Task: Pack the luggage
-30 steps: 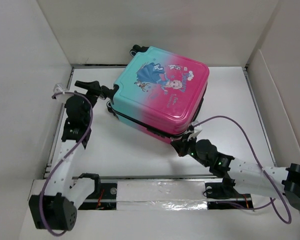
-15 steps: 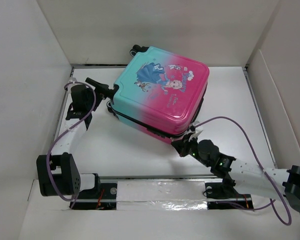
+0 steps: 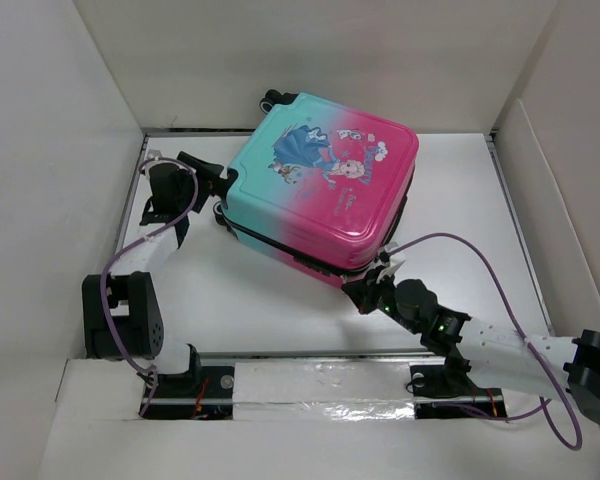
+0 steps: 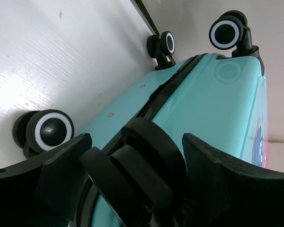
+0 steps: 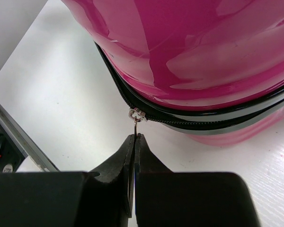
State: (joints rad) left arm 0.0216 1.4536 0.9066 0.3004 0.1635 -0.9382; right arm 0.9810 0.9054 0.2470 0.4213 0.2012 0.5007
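No word, number or brand is showing clearly enough to be read in any of the views. The luggage [image 3: 325,190] is carrying a cartoon princess print [image 3: 320,155] across its top shell. On the pink part just near of the figures, a small dark scribble [image 3: 350,200] is showing; it may be lettering, but it is too small and blurred to make out. In the left wrist view, a round pressed mark [image 4: 227,72] is sitting on the teal shell by the far right wheel, and nothing legible is showing inside it. The right wrist view is showing only plain pink shell and black trim, with no writing.
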